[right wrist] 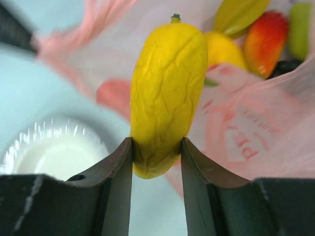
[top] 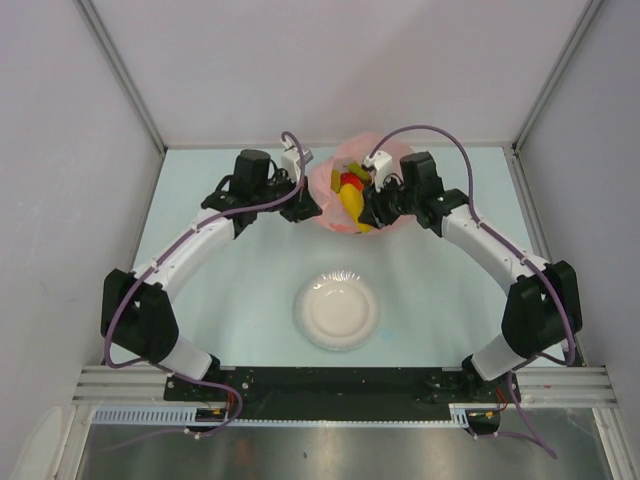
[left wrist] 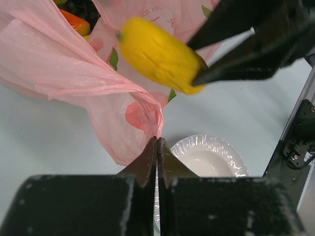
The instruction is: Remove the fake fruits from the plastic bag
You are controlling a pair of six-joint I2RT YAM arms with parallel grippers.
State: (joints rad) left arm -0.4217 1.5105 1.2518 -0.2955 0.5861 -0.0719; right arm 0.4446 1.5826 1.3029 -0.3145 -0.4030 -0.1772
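Your right gripper (right wrist: 156,147) has its jaws narrowed onto the lower end of a long yellow fruit (right wrist: 167,88), one side on each flank, with the green stem pointing away from the wrist. The hold is low on the body, so most of the fruit stands proud of the jaws. I judge it firm enough, though the glossy skin could slip if you swing fast. The fruit hangs at the near side of the plastic bag (right wrist: 246,137), by its mouth; I cannot tell whether it touches the film.

Your left gripper (left wrist: 156,140) has its jaws pressed together, and a fold of the bag's edge seems pinched at the tips. That reads as an anchor: it stops the thin film being dragged along with the fruit.

Inside the bag lie a red mango (right wrist: 266,37), a yellow piece (right wrist: 224,49), a yellow-green fruit (right wrist: 238,14), a green fruit (right wrist: 299,24) and a dark fruit (right wrist: 283,66) I cannot identify.

The white bowl (top: 337,312) sits on the bench (top: 220,300) nearer the arm bases, apart from the bag, with nothing in it. It looks the likely place to set the fruit down.
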